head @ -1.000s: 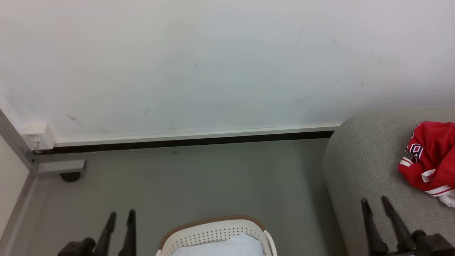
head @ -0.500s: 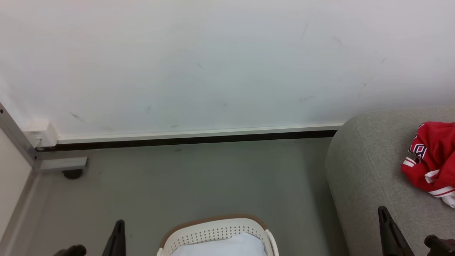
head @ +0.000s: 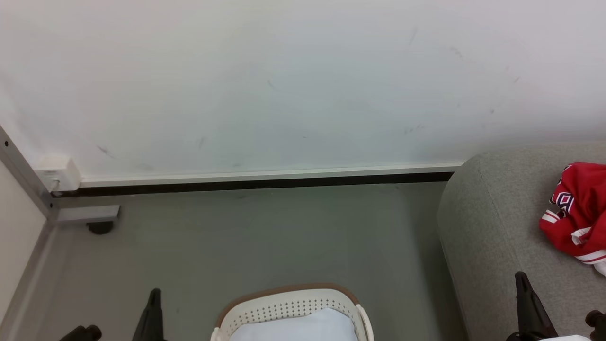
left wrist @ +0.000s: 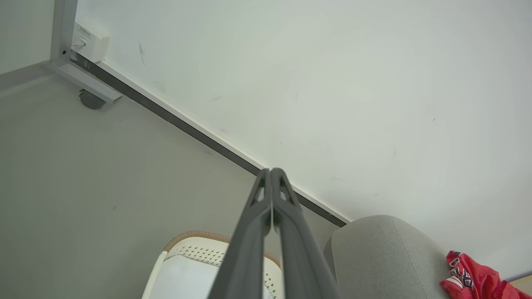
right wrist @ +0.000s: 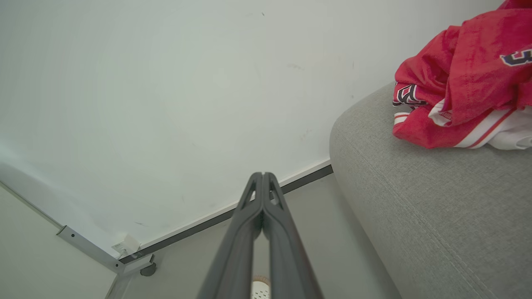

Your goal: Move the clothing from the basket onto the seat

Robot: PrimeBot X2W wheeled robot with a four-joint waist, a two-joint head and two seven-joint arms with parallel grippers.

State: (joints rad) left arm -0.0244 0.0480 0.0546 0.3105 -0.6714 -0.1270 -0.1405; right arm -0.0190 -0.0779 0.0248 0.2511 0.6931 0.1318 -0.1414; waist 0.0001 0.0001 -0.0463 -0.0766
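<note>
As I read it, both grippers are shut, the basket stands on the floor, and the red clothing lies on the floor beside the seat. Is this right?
No: the clothing lies on the seat, as the right wrist view shows. The left gripper and right gripper are shut, and the basket stands on the floor.

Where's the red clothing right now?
The crumpled red-and-white fabric clothing lies on the light-grey upholstered couch seat at the head view's right edge, well to the right of the white perforated plastic basket at bottom centre.
</note>
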